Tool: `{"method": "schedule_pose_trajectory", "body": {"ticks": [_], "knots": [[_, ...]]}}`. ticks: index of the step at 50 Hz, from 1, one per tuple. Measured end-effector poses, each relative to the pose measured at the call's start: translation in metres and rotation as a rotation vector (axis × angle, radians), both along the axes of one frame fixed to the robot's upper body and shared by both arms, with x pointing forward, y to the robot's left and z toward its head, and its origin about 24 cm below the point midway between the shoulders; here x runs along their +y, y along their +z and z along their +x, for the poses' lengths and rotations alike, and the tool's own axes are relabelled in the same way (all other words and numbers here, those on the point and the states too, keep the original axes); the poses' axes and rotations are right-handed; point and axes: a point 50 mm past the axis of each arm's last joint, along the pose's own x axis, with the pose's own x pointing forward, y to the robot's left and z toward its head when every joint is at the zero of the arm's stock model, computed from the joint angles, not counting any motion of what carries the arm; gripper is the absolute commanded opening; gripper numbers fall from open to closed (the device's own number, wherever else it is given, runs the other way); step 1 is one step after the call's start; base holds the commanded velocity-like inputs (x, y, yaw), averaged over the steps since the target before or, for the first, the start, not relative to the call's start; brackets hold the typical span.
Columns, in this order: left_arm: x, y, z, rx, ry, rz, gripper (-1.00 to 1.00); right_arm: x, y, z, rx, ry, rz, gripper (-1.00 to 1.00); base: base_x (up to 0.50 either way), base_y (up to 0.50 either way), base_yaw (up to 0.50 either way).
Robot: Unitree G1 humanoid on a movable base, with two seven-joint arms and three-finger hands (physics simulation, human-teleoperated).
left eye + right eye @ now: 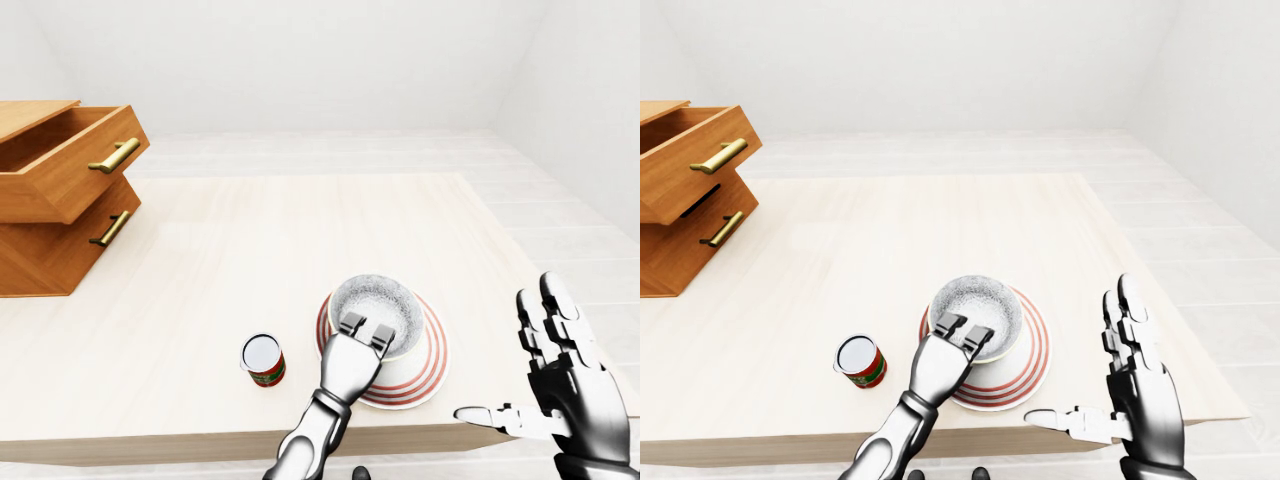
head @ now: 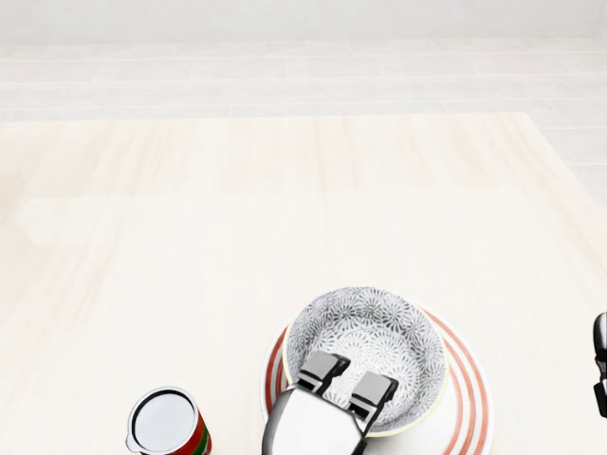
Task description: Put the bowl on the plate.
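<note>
Our left hand [image 2: 315, 419] is clamped on the 6 o'clock rim of the bowl [image 2: 375, 334], which is over the striped plate [image 2: 467, 398]. At 4 o'clock from it, we see our right hand [image 1: 1137, 385] with fingers spread apart.

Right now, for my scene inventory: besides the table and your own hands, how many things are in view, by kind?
Bowl: 1
Plate: 1
Can: 1
Wooden drawer unit: 1
Total: 4
</note>
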Motion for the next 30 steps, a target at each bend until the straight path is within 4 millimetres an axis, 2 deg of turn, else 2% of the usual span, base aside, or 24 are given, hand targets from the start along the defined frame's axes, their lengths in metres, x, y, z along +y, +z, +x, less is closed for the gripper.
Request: {"method": "schedule_pose_trajectory", "body": {"ticks": [6,11,12,14,15,30], "knots": [[0.0,0.0,0.001,-0.001,0.001,-0.001,0.45,0.001,0.0,0.0,0.001,0.001,-0.001,1.0,0.0,0.0,0.0],[0.0,0.003,0.002,-0.009,0.004,-0.009,0.51,0.001,0.0,0.0,0.002,0.002,-0.003,1.0,0.0,0.0,0.0],[0.0,0.003,0.002,-0.011,0.005,-0.011,0.58,0.001,0.0,0.0,0.002,0.002,-0.004,1.0,0.0,0.0,0.0],[0.0,0.005,0.003,-0.017,0.008,-0.018,0.87,0.001,0.0,0.0,0.002,0.003,-0.005,1.0,0.0,0.0,0.0],[0.0,0.007,0.003,-0.021,0.009,-0.022,0.96,0.002,0.0,0.0,0.002,0.003,-0.005,1.0,0.0,0.0,0.0],[0.002,0.016,0.004,-0.053,0.017,-0.048,1.0,0.003,0.002,-0.001,0.002,0.003,-0.014,1.0,0.0,0.0,0.0]]}}
